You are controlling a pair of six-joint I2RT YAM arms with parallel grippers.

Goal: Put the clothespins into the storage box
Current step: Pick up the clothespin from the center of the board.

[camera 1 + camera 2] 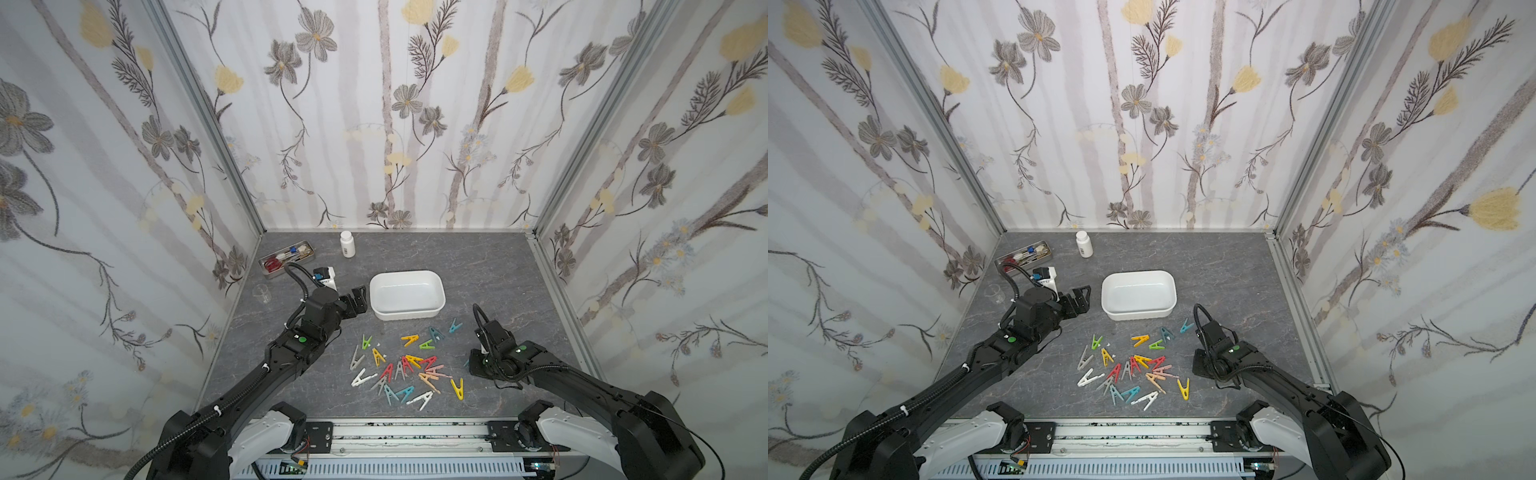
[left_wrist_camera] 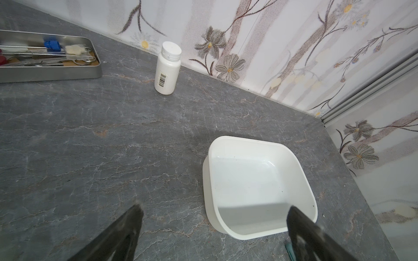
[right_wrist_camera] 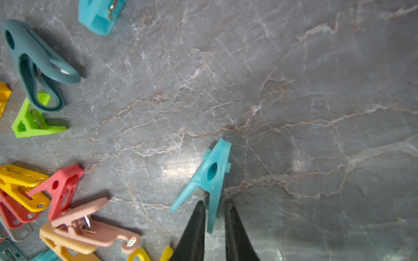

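Left hand [image 1: 362,299] jaws wide apart, nothing in it, hanging just beside the short end of the box [image 1: 409,314] on the left arm's side. Box upright mid-counter [image 1: 498,291], long side facing the arms. Pegs [image 1: 411,360] all on the counter in front of the box, between the two arms: a tangled middle clump (red, yellow, peach, grey overlapping) with strays round it, e.g. green peg [image 1: 366,341] and white peg [image 1: 363,378] toward the left arm, yellow peg [image 1: 458,388] alone near the right arm. Right hand [image 3: 214,201] is low at the clump's right edge, apart from the other pegs. Its fingers [image 3: 194,237] are nearly together astride one leg of a teal peg [image 3: 211,171], whose nose points away from the hand. A sliver of counter shows beside that leg, so cannot tell if it's actually clamped or lifted. Back left corner: tool tray [image 2: 49,75], white bottle [image 1: 347,244] standing near it, clear beaker [image 1: 262,293] at the wall.
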